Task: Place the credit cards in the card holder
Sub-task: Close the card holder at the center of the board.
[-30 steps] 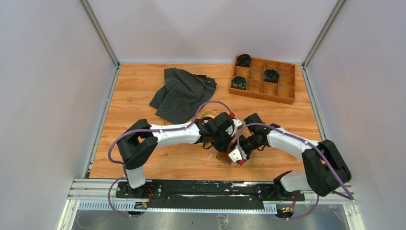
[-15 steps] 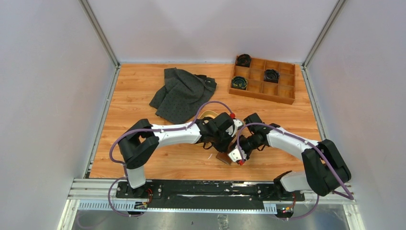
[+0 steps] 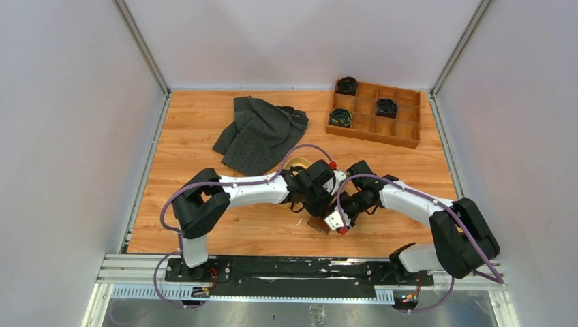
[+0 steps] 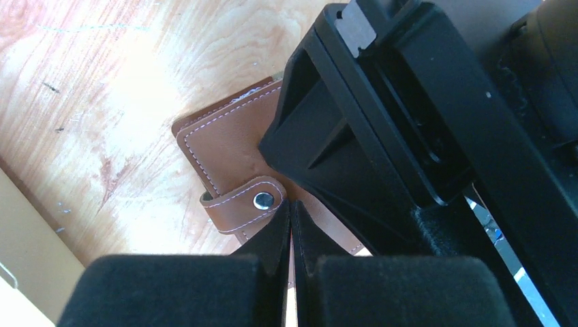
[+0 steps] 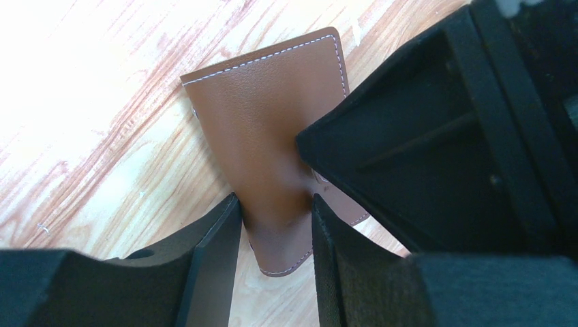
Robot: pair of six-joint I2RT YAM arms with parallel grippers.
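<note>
The card holder (image 3: 316, 224) is a brown leather wallet lying on the wooden table, strap snapped shut (image 4: 262, 199). My right gripper (image 5: 276, 204) straddles its near end (image 5: 272, 136), and both fingers touch the leather, so it is shut on it. My left gripper (image 4: 291, 206) is shut with nothing between its fingers, its tips resting against the holder beside the snap strap. Seen from above, both grippers meet over the holder, the left gripper (image 3: 319, 204) just behind the right gripper (image 3: 328, 218). The credit cards are out of view.
A crumpled dark grey cloth (image 3: 259, 133) lies at the back left. A wooden compartment box (image 3: 376, 112) with black coiled items stands at the back right. A tan oval tray (image 3: 294, 163) peeks out behind my left wrist.
My left arm's elbow has drifted slightly to the right. Both grippers stay where they were on the card holder.
</note>
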